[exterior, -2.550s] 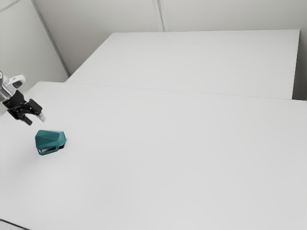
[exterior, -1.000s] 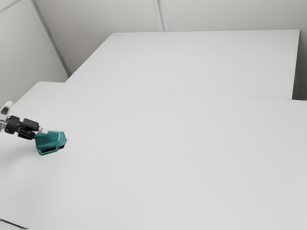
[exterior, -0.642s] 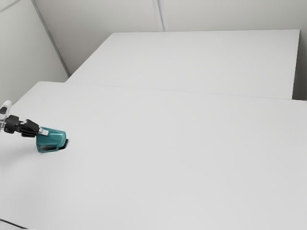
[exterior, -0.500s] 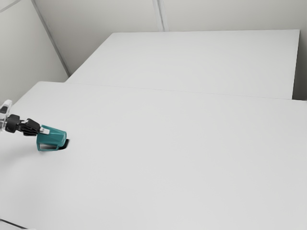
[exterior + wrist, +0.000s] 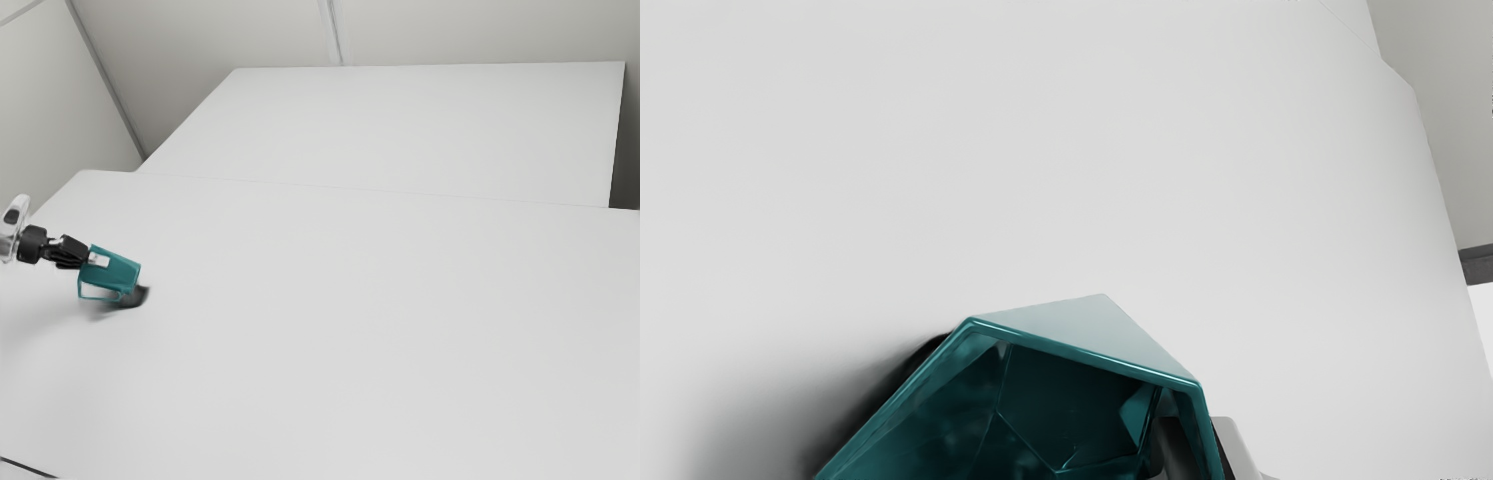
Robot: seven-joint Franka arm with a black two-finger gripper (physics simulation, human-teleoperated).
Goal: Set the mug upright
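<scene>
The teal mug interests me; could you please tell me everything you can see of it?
The teal mug has flat, angular faces inside and out, a cornered rim and a loop handle. It looks glossy, perhaps ceramic or plastic. It is tilted, its mouth toward the gripper, with the handle on its lower side in the exterior view and a dark shadow beside it on the table. The gripper is shut on its wall, one finger inside, one outside. Whether it touches the table is unclear.

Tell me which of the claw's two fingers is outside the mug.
The pale grey finger, against the outside of the mug; the other, a dark finger, reaches inside past the rim.
</scene>
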